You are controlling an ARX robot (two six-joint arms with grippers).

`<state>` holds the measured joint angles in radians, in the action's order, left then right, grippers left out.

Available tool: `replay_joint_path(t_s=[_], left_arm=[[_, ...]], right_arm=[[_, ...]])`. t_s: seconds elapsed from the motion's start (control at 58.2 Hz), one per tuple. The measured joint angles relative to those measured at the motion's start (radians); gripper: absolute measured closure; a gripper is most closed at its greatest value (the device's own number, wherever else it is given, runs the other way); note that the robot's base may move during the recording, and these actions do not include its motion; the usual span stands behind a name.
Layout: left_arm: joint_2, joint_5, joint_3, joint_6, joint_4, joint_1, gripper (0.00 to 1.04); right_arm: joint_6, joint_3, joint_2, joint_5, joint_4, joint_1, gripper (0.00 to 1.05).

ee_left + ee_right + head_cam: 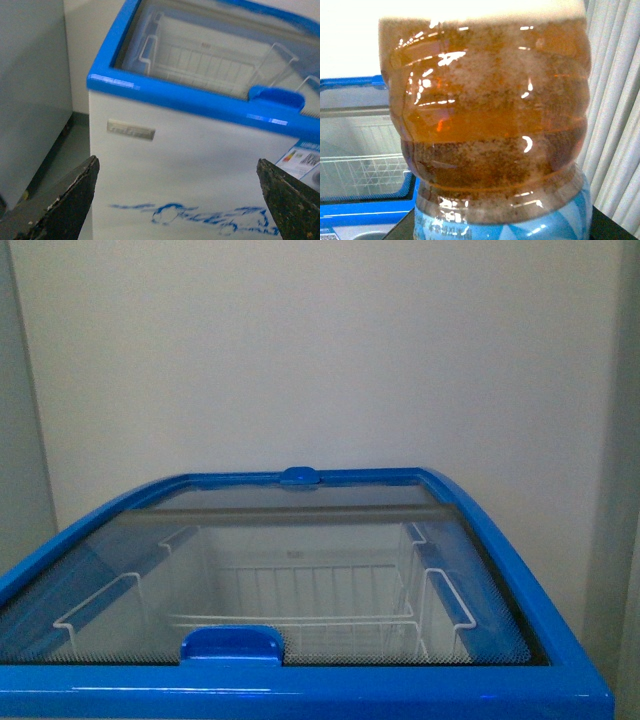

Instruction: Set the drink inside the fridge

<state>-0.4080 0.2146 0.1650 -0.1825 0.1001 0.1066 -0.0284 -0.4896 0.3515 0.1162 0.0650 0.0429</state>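
Observation:
The fridge [300, 695] is a white chest cooler with a blue top rim, right in front of me in the front view. Its sliding glass lid [300, 540] covers the top, with a blue handle [232, 642] at the near edge. White wire baskets [300, 605] show through the glass. In the left wrist view my left gripper [177, 200] is open, facing the fridge's white front wall [190, 170] with its blue picture [200, 217]. In the right wrist view the drink bottle [490, 125], amber liquid with a light blue label, fills the picture; my right gripper is shut on it, fingers barely showing.
A pale wall [320, 350] rises behind the fridge. A grey cabinet [30, 100] stands close beside the fridge's left side, with a narrow strip of floor [70, 145] between them. A pleated curtain [615, 110] hangs beside the bottle.

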Motion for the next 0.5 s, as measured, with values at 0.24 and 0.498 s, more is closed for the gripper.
replay_joint_path(t_s=[0.24,0.498], left_arm=[[-0.443,0.098,0.247,0.112,0.342,-0.065,0.08],[-0.841,0.244,0.578,0.492,0.319,-0.310,0.08]], right_arm=[[0.000,0.000,0.000,0.002,0.000,0.000,0.64],[0.000,0.000,0.000,0.003,0.000,0.000,0.64]])
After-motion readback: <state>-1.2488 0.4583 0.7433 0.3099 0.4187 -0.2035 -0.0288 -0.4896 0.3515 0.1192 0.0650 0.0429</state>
